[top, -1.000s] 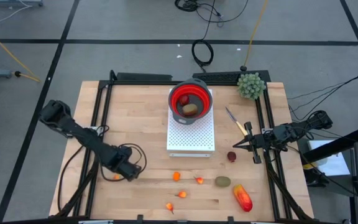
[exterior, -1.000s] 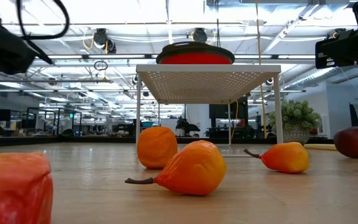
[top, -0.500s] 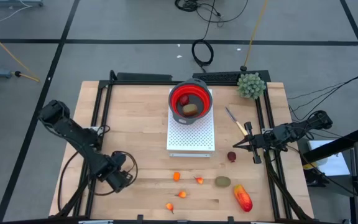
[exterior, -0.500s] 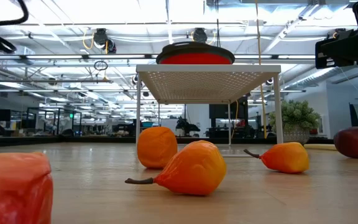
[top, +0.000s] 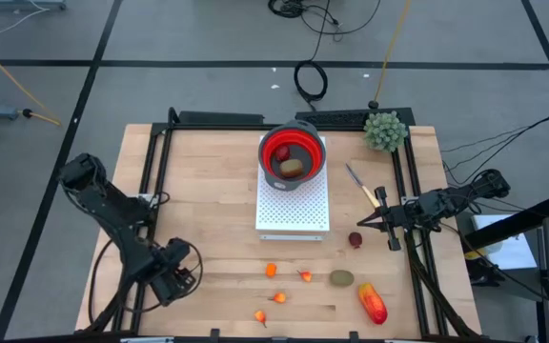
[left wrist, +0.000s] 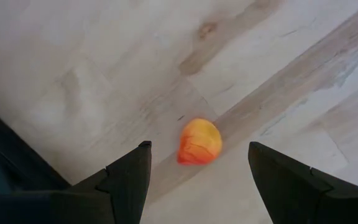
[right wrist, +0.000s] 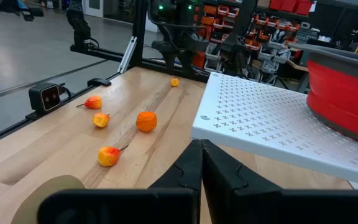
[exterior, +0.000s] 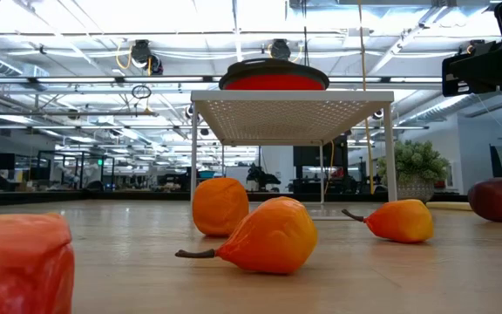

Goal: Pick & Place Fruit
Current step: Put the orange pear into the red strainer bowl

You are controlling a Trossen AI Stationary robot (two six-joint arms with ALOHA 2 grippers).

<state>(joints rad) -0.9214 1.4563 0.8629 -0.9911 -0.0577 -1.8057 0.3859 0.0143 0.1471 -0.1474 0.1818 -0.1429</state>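
Observation:
My left gripper [top: 179, 278] hangs open over the table's near left part. In the left wrist view its fingers [left wrist: 126, 180] stand on either side of a tiny orange fruit [left wrist: 199, 141] lying on the wood, not touching it. Several more small orange pieces [top: 271, 270] [top: 278, 297], a brown-green oval [top: 341, 278], a red-orange oblong [top: 372, 302] and a dark-red ball [top: 355, 239] lie near the front edge. My right gripper [top: 365, 226] waits shut at the right, just beside the dark-red ball. A red bowl [top: 292, 143] holding fruit sits on a white perforated stand [top: 294, 205].
A yellow-handled knife [top: 360, 184] and a green spiky ball plant [top: 385, 131] lie at the far right. Black frame rails [top: 156, 181] run along both sides of the table. Bare wood lies between the left rail and the stand. The low view shows the orange pieces [exterior: 273, 235] in front of the stand [exterior: 290, 109].
My left gripper has moved toward the table's near left corner and now stands over the tiny orange fruit that lay beside it. That arm has left the low view. The fruit and my right arm have stayed put.

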